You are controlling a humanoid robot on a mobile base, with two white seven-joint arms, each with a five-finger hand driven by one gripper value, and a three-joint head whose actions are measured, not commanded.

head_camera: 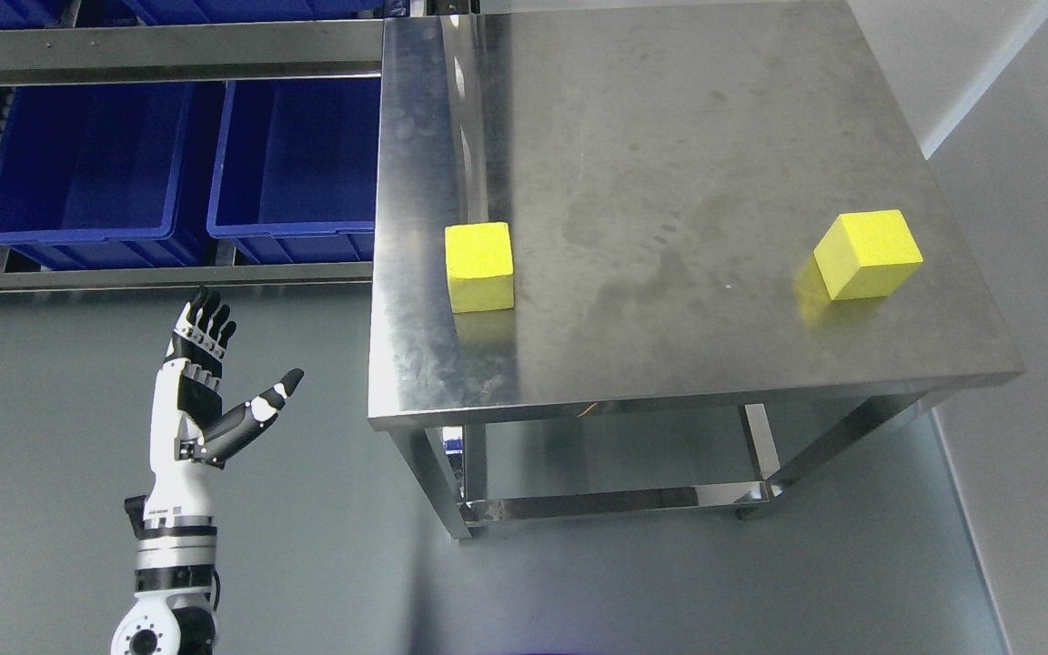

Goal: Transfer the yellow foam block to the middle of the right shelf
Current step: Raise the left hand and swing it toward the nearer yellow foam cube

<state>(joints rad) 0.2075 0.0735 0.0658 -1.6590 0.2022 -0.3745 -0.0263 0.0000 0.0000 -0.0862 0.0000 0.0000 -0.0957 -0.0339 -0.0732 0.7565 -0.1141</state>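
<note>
The left robot hand (206, 382) rises from the lower left of the head view on a white and black forearm, held upright over the grey floor (324, 564), left of the table and clear of it. Its fingers (206, 326) are stretched out straight and close together, the thumb (260, 409) splayed wide to the right, and it holds nothing. To its right stands a stainless steel table whose tabletop (670, 155) is scuffed and smudged. 2 yellow foam blocks rest on it, well apart from each other. The left yellow foam block (479, 267) sits near the tabletop's left edge, square to it, and is the one nearer to the robot hand, though not touching it. The right yellow foam block (868, 254) sits close to the right edge, turned slightly so that a corner points toward the near side. Below the tabletop the table's legs and a lower crossbar (615, 500) show. At the far left, behind the robot hand, a metal shelf rack (160, 277) carries several dark blue plastic bins (187, 164) side by side. No label, brand or writing is legible on anything.
</note>
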